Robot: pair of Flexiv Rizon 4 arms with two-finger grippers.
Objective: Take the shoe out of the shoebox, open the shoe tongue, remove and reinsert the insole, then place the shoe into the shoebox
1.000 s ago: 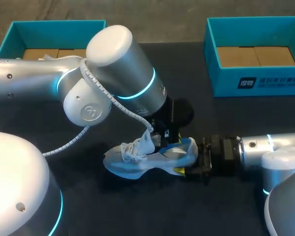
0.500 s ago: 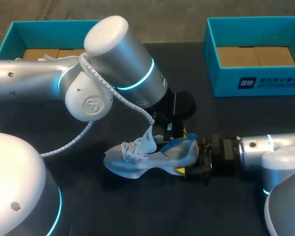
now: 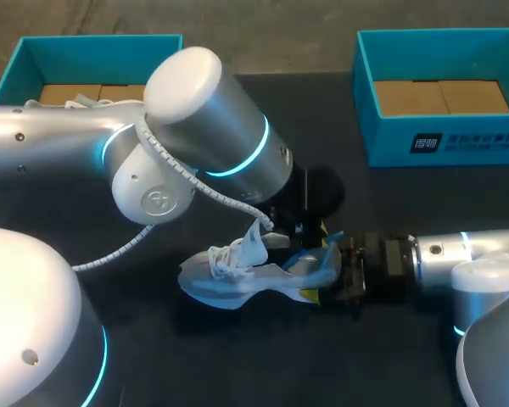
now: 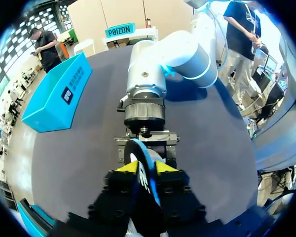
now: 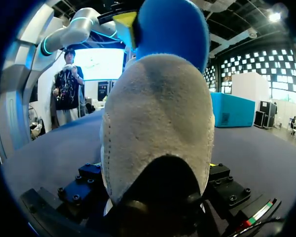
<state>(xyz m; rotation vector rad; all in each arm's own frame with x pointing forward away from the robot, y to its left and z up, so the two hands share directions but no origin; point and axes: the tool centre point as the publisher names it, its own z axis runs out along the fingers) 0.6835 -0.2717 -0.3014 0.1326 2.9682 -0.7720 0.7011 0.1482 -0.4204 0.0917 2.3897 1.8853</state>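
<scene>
While the shoe [image 3: 237,284] sits at the head view's lower middle, the right gripper [image 3: 321,287] clamps its heel [image 5: 158,128], likely the stiffest part of a light, soft shoe. The left gripper [image 4: 146,168] pinches the blue insole [image 4: 138,150] by its edge; thin and floppy, it probably wants a firm, deep pinch.

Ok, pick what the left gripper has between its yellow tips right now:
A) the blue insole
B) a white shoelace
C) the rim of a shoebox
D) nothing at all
A: in the left wrist view the left gripper has its two yellow tips against either side of the blue insole, and the head view shows the insole standing up out of the shoe.
</scene>
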